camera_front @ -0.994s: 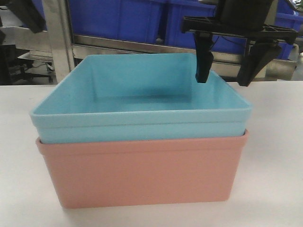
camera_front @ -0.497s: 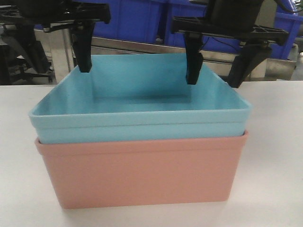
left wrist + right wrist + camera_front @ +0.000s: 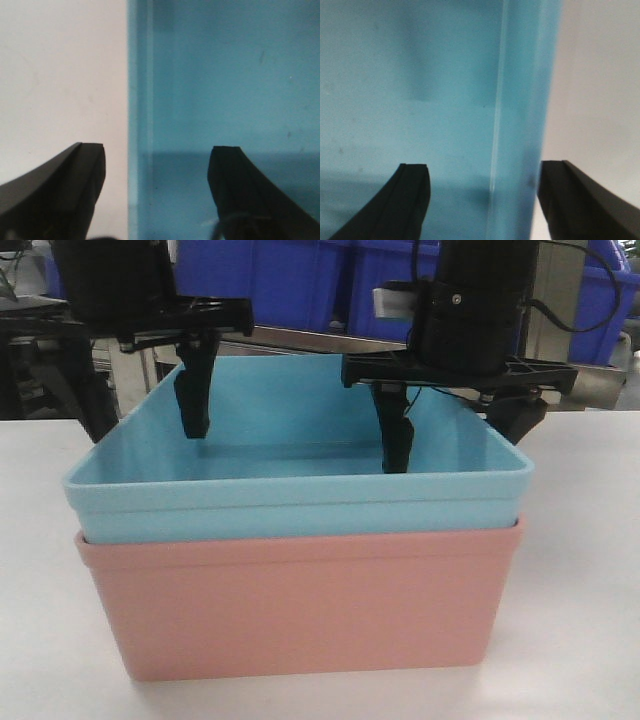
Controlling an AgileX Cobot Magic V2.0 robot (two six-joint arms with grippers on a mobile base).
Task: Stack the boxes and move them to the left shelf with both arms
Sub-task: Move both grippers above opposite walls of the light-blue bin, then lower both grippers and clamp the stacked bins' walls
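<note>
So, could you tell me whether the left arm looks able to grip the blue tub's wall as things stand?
Probably yes. The left gripper is open and straddles the turquoise tub at its side wall, one jaw inside and one outside over the table, with nothing visible between them and the wall.

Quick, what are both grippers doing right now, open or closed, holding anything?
Left gripper: open, straddling the turquoise box's left wall, holding nothing.
Right gripper: open, straddling its right wall, holding nothing.
</note>
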